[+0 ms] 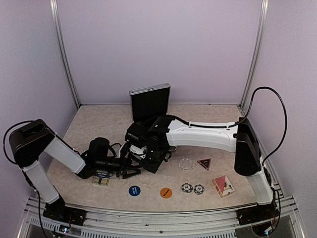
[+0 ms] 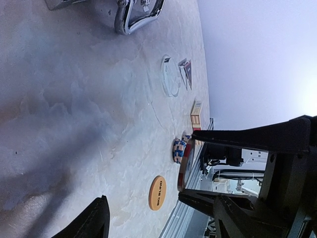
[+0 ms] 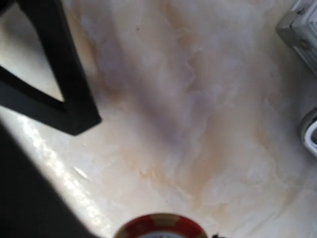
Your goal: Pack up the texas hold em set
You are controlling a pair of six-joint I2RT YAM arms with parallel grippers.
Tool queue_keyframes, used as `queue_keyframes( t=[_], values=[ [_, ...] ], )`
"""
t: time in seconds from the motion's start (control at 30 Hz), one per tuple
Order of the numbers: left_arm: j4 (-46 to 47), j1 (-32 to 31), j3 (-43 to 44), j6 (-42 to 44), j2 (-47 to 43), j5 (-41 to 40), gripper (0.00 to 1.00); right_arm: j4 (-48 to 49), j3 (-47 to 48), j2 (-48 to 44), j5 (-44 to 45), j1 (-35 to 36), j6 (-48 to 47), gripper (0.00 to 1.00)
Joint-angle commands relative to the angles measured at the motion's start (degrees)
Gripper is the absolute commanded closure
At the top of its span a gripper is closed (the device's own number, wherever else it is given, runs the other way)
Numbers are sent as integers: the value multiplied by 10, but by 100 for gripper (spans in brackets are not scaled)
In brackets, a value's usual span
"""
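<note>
Lilac-walled booth, beige marbled table (image 1: 99,129)

- Silver briefcase (image 1: 149,101) stood at upper centre of the overhead view, lid upright, black lining facing forward. Its base was hidden behind the right arm.
- Loose pieces lay along the lower part of the frame: blue disc (image 1: 134,190), orange disc (image 1: 166,192), two striped chips (image 1: 186,187), clear disc (image 1: 185,163), dark triangle (image 1: 204,163) and a red deck (image 1: 224,185) at lower right. A second deck (image 1: 101,179) lay at lower left.
- Left gripper (image 1: 130,172) sat low at centre-left, just beside the second deck. Its wrist view showed the jaws spread wide and loose pieces on the table.
- Right gripper (image 1: 134,157) was close above it. One finger (image 3: 64,74) showed at upper left of its wrist view and a red chip (image 3: 161,227) at the bottom edge. The jaws pinched that chip.

Handling, as judged:
- Chips and discs looked thin, hard, light and slick. Lying flat they gave little edge, so a pinch across the rim seemed best.
- The clear disc looked easy to miss.
- The decks were boxy and firm, best gripped across the narrow sides.
- The case looked stiff. Its metal handle or lid edge seemed the natural hold, and a knock could swing the hinged lid
</note>
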Motion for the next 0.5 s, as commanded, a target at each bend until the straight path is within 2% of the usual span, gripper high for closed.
queue_keyframes(
  t=[0.0, 0.47],
  values=[
    [28, 9, -7, -12, 9, 1, 29, 27, -3, -31, -8, 14, 8, 59],
    [66, 13, -18, -25, 3, 16, 33, 35, -6, -40, -15, 15, 8, 58]
  ],
)
